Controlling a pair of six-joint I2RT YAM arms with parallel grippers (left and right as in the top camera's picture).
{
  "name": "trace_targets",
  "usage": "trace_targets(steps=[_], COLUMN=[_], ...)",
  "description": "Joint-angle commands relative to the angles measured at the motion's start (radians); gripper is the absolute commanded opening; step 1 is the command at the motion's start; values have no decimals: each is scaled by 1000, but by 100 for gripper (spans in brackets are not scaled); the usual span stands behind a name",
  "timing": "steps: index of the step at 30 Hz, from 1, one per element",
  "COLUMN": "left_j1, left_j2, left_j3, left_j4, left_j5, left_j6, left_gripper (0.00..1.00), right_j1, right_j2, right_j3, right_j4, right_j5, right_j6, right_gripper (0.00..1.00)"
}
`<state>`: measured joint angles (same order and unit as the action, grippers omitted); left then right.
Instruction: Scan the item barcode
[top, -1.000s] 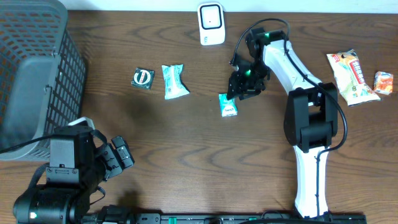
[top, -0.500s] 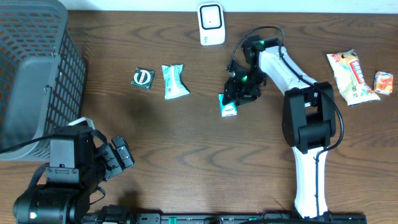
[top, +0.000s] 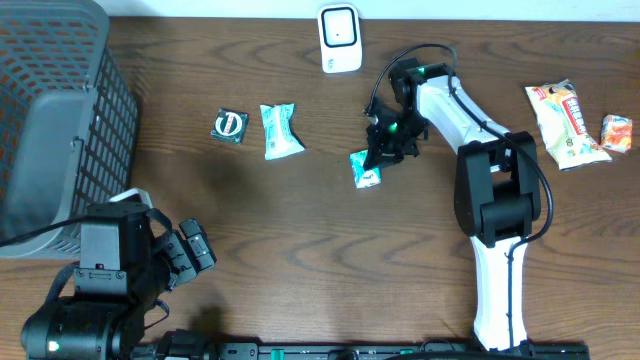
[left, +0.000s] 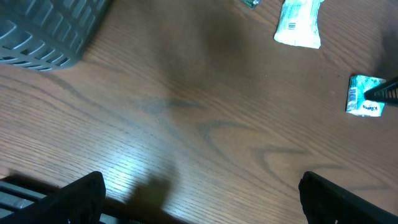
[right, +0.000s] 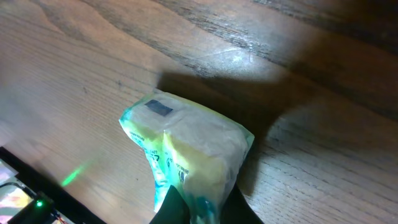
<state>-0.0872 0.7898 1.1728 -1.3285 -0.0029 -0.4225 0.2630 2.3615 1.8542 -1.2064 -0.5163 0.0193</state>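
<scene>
The right gripper (top: 379, 157) is closed on the packet (top: 366, 170), a small teal and white pouch. In the right wrist view its 2 fingers (right: 173, 210) pinch 1 crimped end of the packet (right: 186, 146), and the rest of the pouch sticks out away from the camera, casting a dark shadow on the wood beyond it. Whether the far end rests on the table (top: 300, 230) or hangs just above it, I cannot tell.

From overhead, the packet sits near the middle of the table, just left of and below the right gripper. The scanner (top: 340, 38), white with a dark window, stands at the far edge, well apart from the packet and slightly to its left.

The left gripper (left: 200, 186) hangs over bare wood at the near left with its jaws spread wide and nothing between them. Its camera sees the packet (left: 365, 96) far off to the right.

A second, longer teal pouch (top: 280, 130) lies left of the held packet, with a dark sachet (top: 230, 125) just beside it. A grey basket (top: 55, 110) fills the left end of the table. At the right end lie a snack bag (top: 565, 122) and a small orange pack (top: 617, 132) close together.
</scene>
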Motion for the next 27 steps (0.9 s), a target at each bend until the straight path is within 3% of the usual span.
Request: trace_targets(steps=[1,11,22,27], left_j1=[-2,-2,-2,-2], left_j2=[0,0,0,0], left_j3=[1,1,1,1], left_j4=[-3,-3,-3,-3], left_j5=[-6,-6,-6,-6], left_j6=[-6,-6,-6,-6], left_gripper=[98,98,98,98], right_j1=[-3,-130,-244,-250], right_j2=[-14,-15,-15,-15], right_j3=[-11,-10,-10,-10], right_j4=[-2,-143,-494,-496], right_j5=[-62,-688,-774,-802], right_j6=[-10,-416,-860,-871], right_gripper=[1,1,1,1])
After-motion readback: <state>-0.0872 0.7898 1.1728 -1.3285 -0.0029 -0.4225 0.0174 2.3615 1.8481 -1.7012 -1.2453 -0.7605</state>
